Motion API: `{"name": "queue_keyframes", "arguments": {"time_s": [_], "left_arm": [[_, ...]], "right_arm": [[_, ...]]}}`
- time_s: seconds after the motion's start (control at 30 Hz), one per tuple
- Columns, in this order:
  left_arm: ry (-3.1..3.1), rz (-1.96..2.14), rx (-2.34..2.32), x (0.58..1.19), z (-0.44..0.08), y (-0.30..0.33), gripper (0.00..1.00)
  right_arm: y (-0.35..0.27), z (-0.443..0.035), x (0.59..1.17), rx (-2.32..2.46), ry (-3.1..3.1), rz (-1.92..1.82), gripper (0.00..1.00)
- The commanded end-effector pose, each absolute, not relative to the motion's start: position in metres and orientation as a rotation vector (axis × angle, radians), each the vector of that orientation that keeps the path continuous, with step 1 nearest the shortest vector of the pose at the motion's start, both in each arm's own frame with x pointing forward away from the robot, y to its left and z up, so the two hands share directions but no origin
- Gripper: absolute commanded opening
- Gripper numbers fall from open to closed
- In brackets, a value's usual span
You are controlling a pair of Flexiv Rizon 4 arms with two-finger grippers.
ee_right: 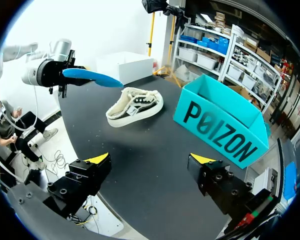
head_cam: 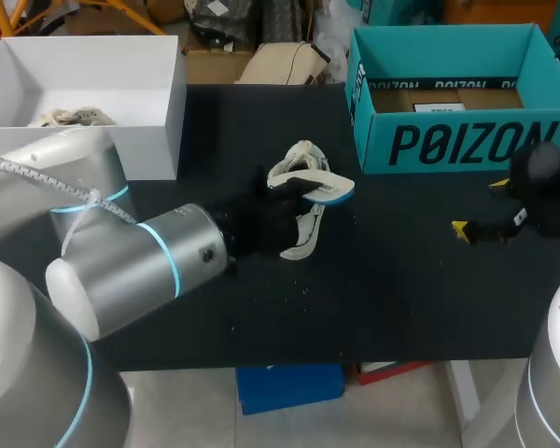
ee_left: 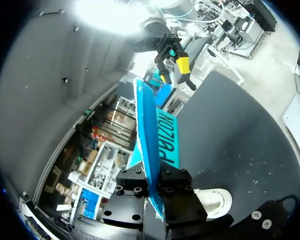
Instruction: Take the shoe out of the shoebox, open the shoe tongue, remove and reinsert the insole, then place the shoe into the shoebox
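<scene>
- A white box (head_cam: pixel 159 112) stood at the far left corner of the table (head_cam: pixel 383 299). It lay well apart from the work and, I'd judge, out of the way on purpose.
- The left gripper (ee_left: pixel 154 191) reached in from the left to the middle of the table. Its fingers were clenched on the blue insole (head_cam: pixel 329 189), which they pinched flat from both sides at one end.
- The rest of the insole stuck out past the fingers, free in the air just above the shoe. That looked like a grip meant to leave the front end free for steering back into the shoe's opening.
- The white shoe (ee_right: pixel 135 105) rested on the table near its middle, out of the shoebox and directly under the insole. Its opening faced up and its tongue seemed pulled back, which would suit the insole going back in.
- The teal shoebox (head_cam: pixel 457 140) stood at the far right corner, open side up with no lid on it. It looked ready to take the shoe once the insole was seated.
- The right gripper (ee_right: pixel 151 160) hung near the right edge, in front of the shoebox. Its fingers were spread wide and held nothing. It was well clear of the shoe, and I took it to be waiting where it would not crowd the other arm.
</scene>
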State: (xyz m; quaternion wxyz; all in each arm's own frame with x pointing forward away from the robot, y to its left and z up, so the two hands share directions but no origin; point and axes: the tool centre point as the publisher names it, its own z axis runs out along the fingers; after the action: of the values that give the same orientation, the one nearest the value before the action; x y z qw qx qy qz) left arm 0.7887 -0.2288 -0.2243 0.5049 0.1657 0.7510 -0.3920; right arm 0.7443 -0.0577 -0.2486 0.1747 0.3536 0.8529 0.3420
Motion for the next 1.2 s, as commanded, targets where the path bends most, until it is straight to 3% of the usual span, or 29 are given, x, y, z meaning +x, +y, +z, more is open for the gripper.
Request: {"name": "queue_keyframes", "arguments": {"time_s": [0.03, 0.3, 0.87, 1.2], "left_arm": [[1.428, -0.955, 0.190, 0.790, -0.232, -0.230, 0.00], [1.526, -0.951, 0.221, 0.791, -0.234, -0.233, 0.00], [1.400, -1.444, 0.749, 0.773, -0.253, -0.233, 0.00], [1.395, -1.444, 0.777, 0.773, -0.253, -0.233, 0.00]], "right_arm": [[-0.057, -0.249, 0.744, 1.004, 2.415, 0.968, 1.00], [-0.057, -0.249, 0.744, 1.004, 2.415, 0.968, 1.00], [-0.057, -0.249, 0.744, 1.004, 2.415, 0.968, 1.00], [-0.057, -0.249, 0.744, 1.004, 2.415, 0.968, 1.00]]}}
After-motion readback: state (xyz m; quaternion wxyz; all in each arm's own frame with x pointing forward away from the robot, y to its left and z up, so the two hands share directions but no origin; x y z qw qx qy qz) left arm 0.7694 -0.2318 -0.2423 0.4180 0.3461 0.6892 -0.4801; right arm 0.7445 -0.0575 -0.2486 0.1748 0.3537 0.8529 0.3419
